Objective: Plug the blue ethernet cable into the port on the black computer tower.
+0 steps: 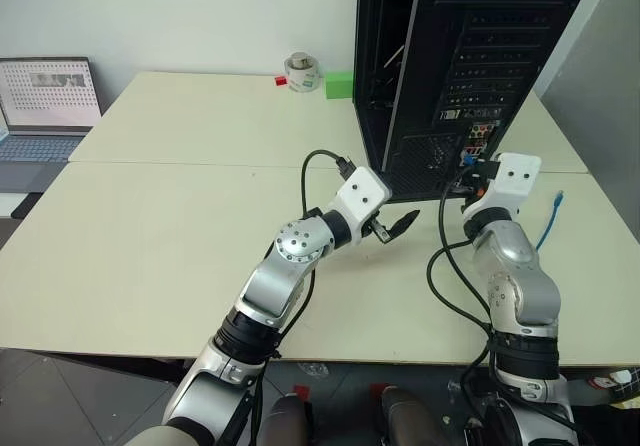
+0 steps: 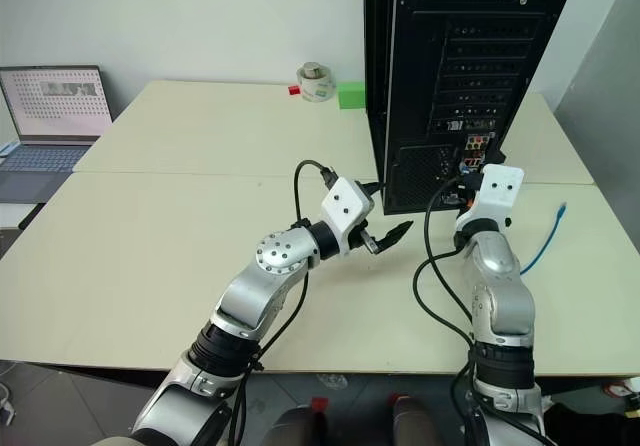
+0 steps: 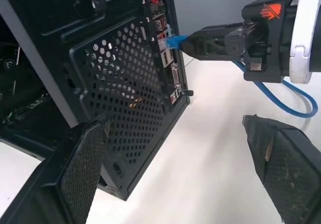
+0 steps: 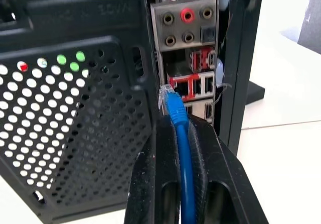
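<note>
Right now the right gripper [image 4: 175, 133] pinches the cable [image 4: 183, 174] just behind its plug [image 4: 170, 99], jaws pressed together on the cord so that the plug sticks out past the fingertips. The plug's long axis runs straight on from the jaws toward the back of the tower [image 1: 470, 56]. Its clear-blue tip sits at the connector panel, touching or just short of it; whether it has entered a socket I cannot tell. Seen from the right wrist, the port [image 4: 181, 87] appears to be the squarish dark opening in the red-trimmed block just ahead of the plug and slightly to one side, so the coming push probably depends on closing that small sideways offset before driving forward. I judge the plug not yet seated.

The left gripper [image 1: 393, 228] hangs with jaws spread wide and nothing between them, near the tower's lower perforated panel, and is farther from the port than the right one; the right arm is clearly the one to finish.

The cable is a thin light-blue cord. Behind the right gripper it loops back and trails across the table [image 1: 180, 236], and its free end [image 1: 558, 198] lies beside the right arm.
</note>
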Motion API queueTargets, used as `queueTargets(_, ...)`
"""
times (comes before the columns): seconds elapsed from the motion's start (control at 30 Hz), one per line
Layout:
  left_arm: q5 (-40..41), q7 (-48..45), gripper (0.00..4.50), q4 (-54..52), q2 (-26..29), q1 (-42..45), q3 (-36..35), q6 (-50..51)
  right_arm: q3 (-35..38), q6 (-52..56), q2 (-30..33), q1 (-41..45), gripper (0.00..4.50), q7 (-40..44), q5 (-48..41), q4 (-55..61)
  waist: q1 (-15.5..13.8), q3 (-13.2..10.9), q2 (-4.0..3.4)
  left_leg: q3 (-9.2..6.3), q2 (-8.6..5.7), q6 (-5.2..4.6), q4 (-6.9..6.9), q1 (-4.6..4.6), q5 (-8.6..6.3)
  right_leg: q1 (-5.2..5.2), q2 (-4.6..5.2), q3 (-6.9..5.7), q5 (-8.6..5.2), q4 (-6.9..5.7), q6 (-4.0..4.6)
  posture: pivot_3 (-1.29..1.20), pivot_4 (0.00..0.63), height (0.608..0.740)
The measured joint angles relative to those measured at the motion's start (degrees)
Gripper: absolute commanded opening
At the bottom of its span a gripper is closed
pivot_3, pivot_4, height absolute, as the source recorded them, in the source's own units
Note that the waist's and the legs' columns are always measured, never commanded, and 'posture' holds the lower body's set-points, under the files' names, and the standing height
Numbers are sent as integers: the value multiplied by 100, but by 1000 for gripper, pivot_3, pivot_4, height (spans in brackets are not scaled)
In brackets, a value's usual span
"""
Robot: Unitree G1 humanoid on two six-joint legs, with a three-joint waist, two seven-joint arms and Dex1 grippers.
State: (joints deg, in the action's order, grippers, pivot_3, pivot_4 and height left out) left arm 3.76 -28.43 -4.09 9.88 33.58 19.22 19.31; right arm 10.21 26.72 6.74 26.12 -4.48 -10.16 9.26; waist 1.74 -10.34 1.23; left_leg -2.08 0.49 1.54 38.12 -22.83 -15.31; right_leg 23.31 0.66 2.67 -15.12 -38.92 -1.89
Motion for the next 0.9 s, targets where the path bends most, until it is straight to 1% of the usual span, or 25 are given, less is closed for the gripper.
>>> queueTargets(0.23,-38,-72,4465,-2,10,-1,1,-5,-1,-139,-31,35,0,-207,137,-100,0,0,0,0,0,0,-1,0,0,0,0,0,0,0,0,0,150,740)
queueTargets(0.5,-42,-95,4465,-5,3,-6,1,-4,-3,-136,-52,43,0,-289,216,-106,1,0,0,0,0,0,-1,0,0,0,0,0,0,0,0,0,150,740)
queueTargets(0.9,-68,-96,4465,-4,-3,-5,-1,-4,1,-222,-34,222,0,-309,237,-464,33,0,-1,9,3,-1,-1,6,0,0,-1,8,0,-3,0,0,150,740)
